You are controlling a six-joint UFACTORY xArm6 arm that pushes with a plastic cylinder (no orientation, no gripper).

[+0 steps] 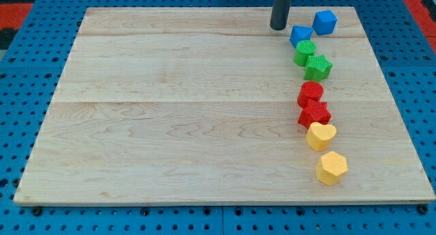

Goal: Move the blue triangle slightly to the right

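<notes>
The blue triangle (pixel 300 35) lies at the far right of the wooden board (pixel 170 112), just right of my tip (pixel 278 27); whether the two touch cannot be told. It is a solid blue wedge, its shape only roughly readable. The arm carries no jaws, only the dark rod, which holds nothing. A blue cube (pixel 325 22) sits just beyond to the right. Nearer, a column follows: a green rounded block (pixel 304 52) touching the triangle, a green star (pixel 318 67), a red rounded block (pixel 310 93), a red star (pixel 315 114), a yellow heart (pixel 321 135), a yellow hexagon (pixel 332 167).
</notes>
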